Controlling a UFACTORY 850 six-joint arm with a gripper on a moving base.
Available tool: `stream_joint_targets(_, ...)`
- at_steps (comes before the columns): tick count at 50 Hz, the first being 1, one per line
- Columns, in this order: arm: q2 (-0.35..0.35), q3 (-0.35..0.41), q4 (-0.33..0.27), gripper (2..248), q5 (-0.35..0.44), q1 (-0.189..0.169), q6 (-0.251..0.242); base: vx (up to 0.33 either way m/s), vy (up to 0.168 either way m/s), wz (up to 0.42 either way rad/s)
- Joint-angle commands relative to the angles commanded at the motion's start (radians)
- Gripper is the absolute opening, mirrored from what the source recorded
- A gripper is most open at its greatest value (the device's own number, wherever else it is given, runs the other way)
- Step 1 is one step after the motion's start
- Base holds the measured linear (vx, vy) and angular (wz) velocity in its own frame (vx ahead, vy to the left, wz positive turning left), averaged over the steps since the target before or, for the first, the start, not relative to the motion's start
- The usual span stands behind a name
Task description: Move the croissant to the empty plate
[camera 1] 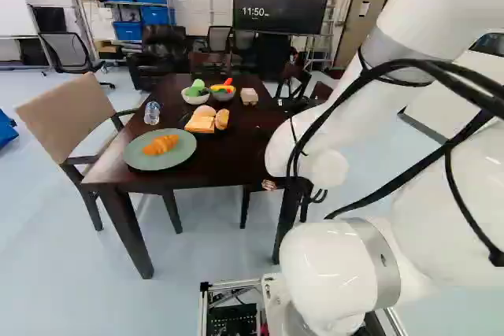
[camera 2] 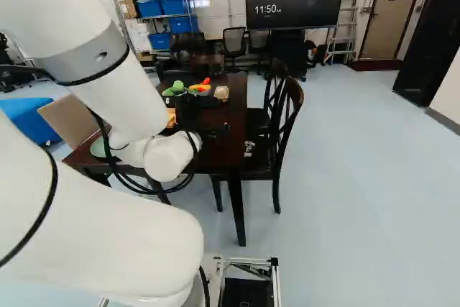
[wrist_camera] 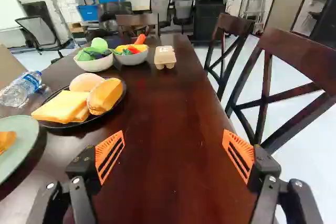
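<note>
The croissant point(camera 1: 161, 145), golden-orange and curved, lies on a round pale green plate point(camera 1: 142, 162) left of the middle of the left base view. In the wrist view it shows only in part, off to the pincer's left.

Just beyond that plate is a round black plate point(wrist_camera: 79, 124) bearing a square yellow bread slice point(wrist_camera: 59, 105), a pale round bun point(wrist_camera: 86, 82) and a golden-brown bread roll point(wrist_camera: 106, 96). A clear plastic bottle with a blue label point(camera 1: 152, 112) lies on its side near both plates.

Farther along stand a white bowl of green items point(wrist_camera: 95, 65), a grey bowl of red, yellow and green pieces point(wrist_camera: 130, 59), and a small beige carton point(wrist_camera: 165, 57) beside the grey bowl.

All this rests on a dark brown wooden table point(camera 1: 224, 159). The black pincer point(camera 2: 205, 118) is wide open over it, its orange pads point(wrist_camera: 109, 156) well apart, only table surface between them. It is attached to the white arm point(camera 1: 339, 257).

A tan armchair point(camera 1: 69, 112) stands at the left of the left base view; dark wooden chairs point(camera 2: 277, 124) line the table's right side.
</note>
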Motion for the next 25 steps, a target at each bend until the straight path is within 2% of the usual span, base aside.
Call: stream_joint_targets(25, 0.000, 0.013, -0.001, 247, 0.023, -0.001, -0.022, 0.000, 0.000, 0.000)
